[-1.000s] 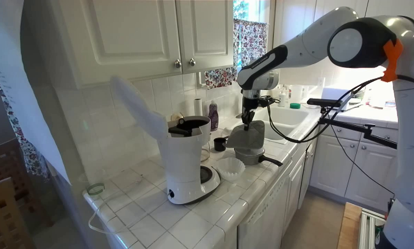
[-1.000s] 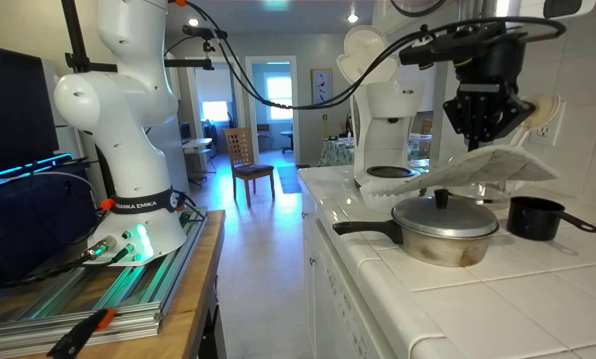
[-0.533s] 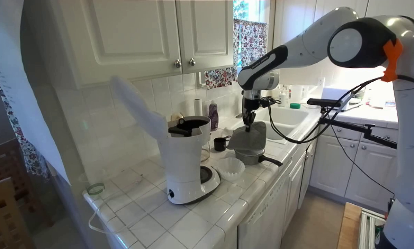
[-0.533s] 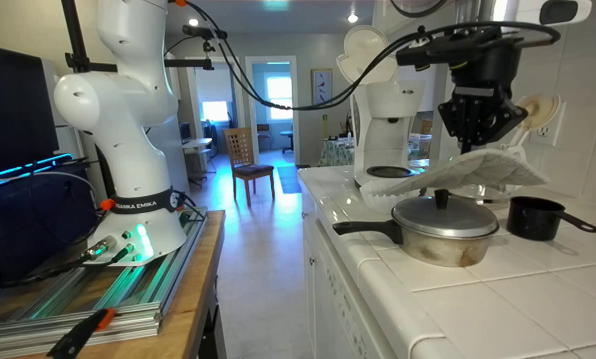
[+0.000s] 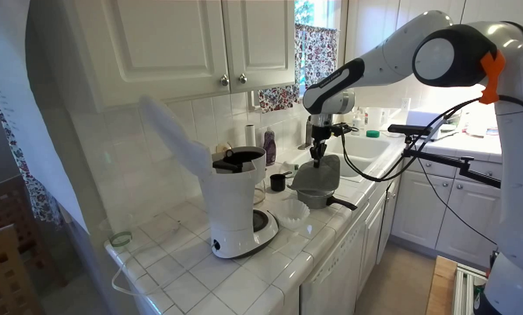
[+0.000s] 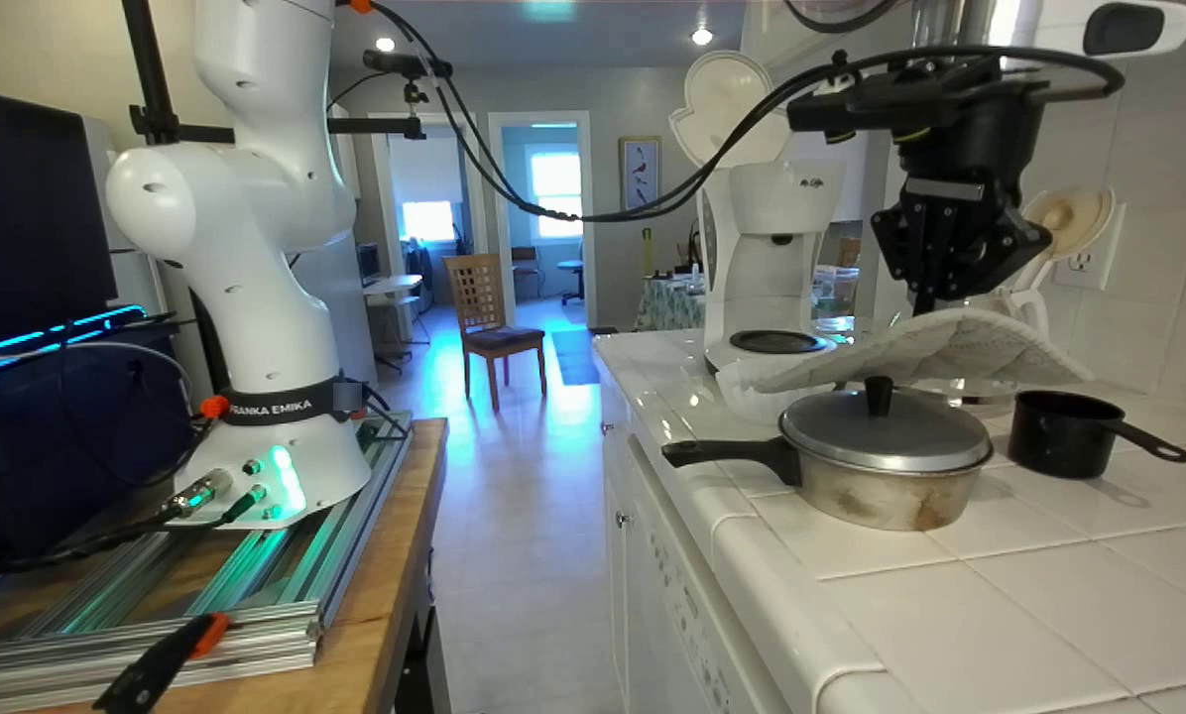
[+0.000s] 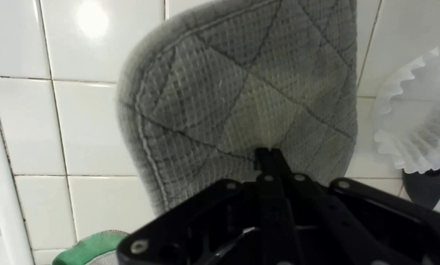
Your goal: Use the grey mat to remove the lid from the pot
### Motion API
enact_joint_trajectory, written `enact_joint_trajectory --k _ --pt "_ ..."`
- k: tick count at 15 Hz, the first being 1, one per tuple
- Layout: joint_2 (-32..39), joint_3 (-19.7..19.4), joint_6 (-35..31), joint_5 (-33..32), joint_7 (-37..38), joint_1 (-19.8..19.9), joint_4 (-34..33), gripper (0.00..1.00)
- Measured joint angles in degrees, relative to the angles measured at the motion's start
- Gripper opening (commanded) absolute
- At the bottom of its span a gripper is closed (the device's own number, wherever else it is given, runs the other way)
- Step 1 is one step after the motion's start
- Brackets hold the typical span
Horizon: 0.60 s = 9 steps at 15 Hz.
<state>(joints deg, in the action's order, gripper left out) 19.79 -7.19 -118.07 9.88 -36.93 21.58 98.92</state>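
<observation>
The Robotiq gripper (image 7: pixel 269 151) pinches the grey quilted mat (image 7: pixel 212 99) between 2 closed fingertips, near the black knob (image 6: pixel 879 396) of the metal lid (image 6: pixel 915 438), which sits on the saucepan (image 6: pixel 881 498). Whether mat and knob touch is hard to tell; best to drape the mat squarely over, release, regrip the knob through it and lift level.

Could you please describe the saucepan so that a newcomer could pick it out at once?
In an exterior view, find the white coffee maker on the tiled counter. Nearer the viewer sits the saucepan. Its silver-grey metal body and black-knobbed lid set it apart from the open black cup beside it.
</observation>
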Motion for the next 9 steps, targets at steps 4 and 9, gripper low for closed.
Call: enact_joint_trajectory --k 4,9 --pt "1.76 -0.01 0.4 0.08 0.01 0.26 -1.86 0.0" --pt "4.11 0.04 2.28 0.1 0.01 0.33 -5.11 0.0"
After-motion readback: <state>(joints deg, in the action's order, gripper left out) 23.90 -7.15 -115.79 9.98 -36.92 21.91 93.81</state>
